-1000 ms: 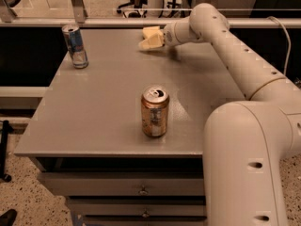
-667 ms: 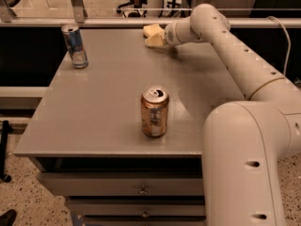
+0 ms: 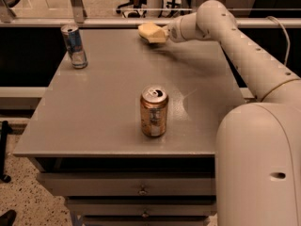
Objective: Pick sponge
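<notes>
Camera view, lift phase of the sponge pick. The gripper (image 3: 159,34) is stretched out over the far edge of the grey surface (image 3: 94,121), at the end of the white arm (image 3: 244,48) that reaches in from the right. Its jaws appear clamped on the sponge (image 3: 146,30), a pale yellow block that juts leftward from them and seems to hang just clear of the top, with a soft shadow on the grey beneath. The grasp thus looks made. The next move calls for a steady rise and withdrawal with the clamp held firm, since soft foam can slip or spring free. The copper-coloured drink can (image 3: 154,111) stands upright near the middle front, and the slim blue-and-silver can (image 3: 74,46) stands at the far left corner, both well apart from the gripper. Compared with one second ago, the sponge sits slightly higher in the view and lies flatter in the jaws, where it had looked bunched and tilted; both cans are unmoved.
</notes>
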Available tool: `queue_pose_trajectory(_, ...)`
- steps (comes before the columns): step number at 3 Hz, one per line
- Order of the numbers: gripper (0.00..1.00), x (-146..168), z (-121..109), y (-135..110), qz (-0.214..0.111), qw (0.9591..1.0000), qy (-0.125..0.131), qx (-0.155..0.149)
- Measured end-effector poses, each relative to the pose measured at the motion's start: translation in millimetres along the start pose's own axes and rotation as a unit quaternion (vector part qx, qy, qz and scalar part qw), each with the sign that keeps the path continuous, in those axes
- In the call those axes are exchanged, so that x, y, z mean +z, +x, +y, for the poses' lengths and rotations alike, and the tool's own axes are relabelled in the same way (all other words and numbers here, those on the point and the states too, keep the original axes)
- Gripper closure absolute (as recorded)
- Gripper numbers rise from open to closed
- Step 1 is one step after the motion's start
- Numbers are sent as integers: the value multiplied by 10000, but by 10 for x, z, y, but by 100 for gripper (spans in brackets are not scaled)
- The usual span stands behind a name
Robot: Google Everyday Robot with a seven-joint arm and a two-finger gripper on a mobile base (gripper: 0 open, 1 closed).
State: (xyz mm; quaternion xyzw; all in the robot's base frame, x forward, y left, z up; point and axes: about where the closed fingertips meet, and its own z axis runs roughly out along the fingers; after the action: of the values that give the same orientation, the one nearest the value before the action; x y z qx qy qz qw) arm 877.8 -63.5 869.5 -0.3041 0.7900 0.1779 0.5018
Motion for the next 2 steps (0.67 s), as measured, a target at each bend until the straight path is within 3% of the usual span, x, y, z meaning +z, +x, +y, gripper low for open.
queue_pose_trajectory(1,100,-500,259,-186,-360,9982,-367,-310)
queue_pose_trajectory(2,100,-1055,600,-258,-656,9898,-993,-783)
